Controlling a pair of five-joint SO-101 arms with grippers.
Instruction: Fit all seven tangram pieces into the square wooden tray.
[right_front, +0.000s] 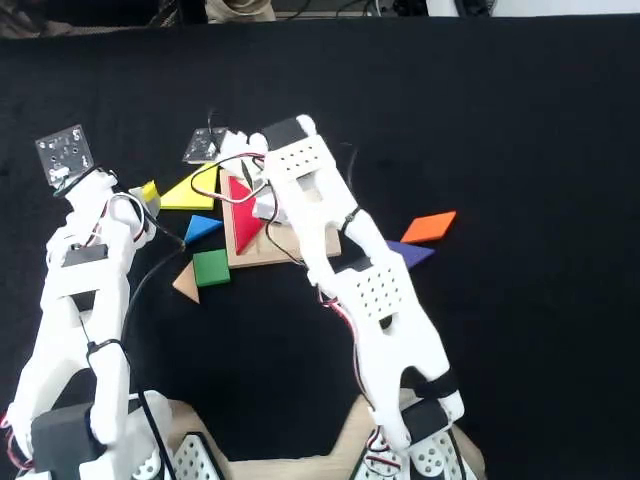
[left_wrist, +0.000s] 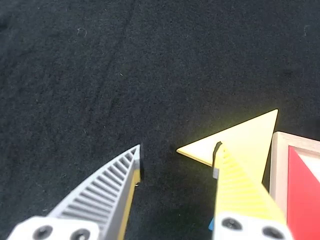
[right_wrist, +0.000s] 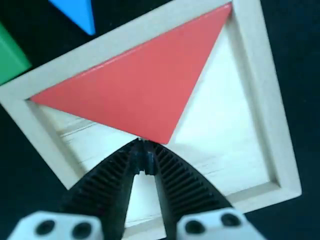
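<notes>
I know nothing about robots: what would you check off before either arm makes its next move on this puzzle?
1. Red triangle seated inside the square wooden tray: ok.
2. Right gripper shut, empty, tips at the red triangle's corner: ok.
3. Left gripper open at the yellow triangle: ok.
4. Yellow triangle grasped: not ok; it lies on the black cloth beside the tray.
5. All pieces in: not ok; blue triangle, green square, orange parallelogram lie outside.
6. Red triangle's final fit: cannot tell.
</notes>
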